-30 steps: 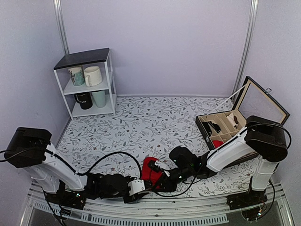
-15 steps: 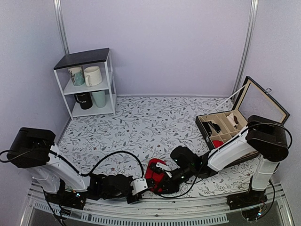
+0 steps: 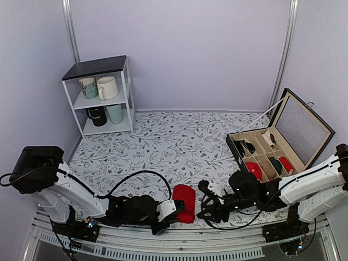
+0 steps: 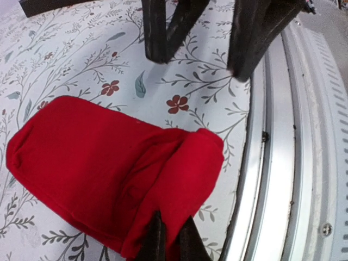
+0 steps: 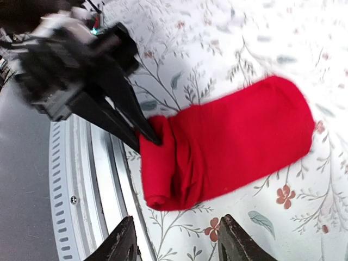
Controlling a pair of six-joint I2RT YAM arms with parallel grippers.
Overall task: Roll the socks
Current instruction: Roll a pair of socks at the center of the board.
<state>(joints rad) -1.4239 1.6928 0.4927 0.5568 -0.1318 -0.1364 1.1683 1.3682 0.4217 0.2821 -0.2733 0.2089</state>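
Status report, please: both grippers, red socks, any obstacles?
Left gripper shut on soft red knit socks, near end rolled. Right gripper open, apart from them. Nothing blocking.

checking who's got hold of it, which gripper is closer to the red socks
Left. The left gripper is pinched shut on the folded end of the socks. The right gripper is open beside them on their right, not touching.

Bright red knit socks [image 3: 184,202] lie flat on the flowered table [image 3: 163,141], close to its front edge. The end nearest the edge is folded over into a loose, thick roll; the far end is smooth and rounded.
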